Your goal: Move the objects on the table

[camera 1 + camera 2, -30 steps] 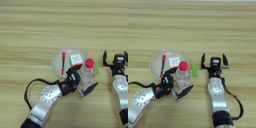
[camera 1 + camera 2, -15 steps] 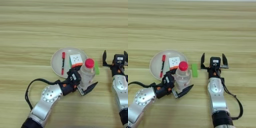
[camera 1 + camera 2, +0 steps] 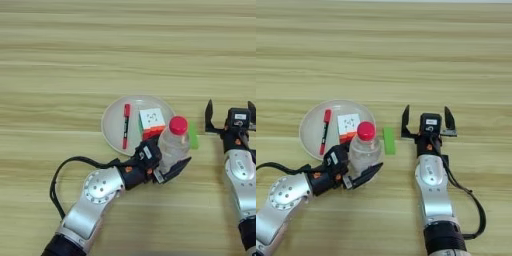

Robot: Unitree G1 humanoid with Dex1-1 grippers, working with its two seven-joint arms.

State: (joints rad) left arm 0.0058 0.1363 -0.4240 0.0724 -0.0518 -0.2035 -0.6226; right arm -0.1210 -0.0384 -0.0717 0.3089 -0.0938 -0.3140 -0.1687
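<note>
A clear plastic bottle (image 3: 171,145) with a red cap (image 3: 366,131) stands upright at the front right rim of the round white plate (image 3: 112,125). My left gripper (image 3: 167,159) is closing on the bottle, one black finger on each side of its lower body. On the plate lie a red marker pen (image 3: 126,132) and a small colourful puzzle cube (image 3: 151,123). A flat green block (image 3: 389,140) lies on the table (image 3: 75,60) just right of the bottle. Right of the block, my right gripper (image 3: 426,120) stands open and holds nothing.
A black cable (image 3: 65,172) loops from my left forearm over the table's front left. My right forearm (image 3: 432,195) runs down to the front edge. Bare wood stretches across the far half of the table.
</note>
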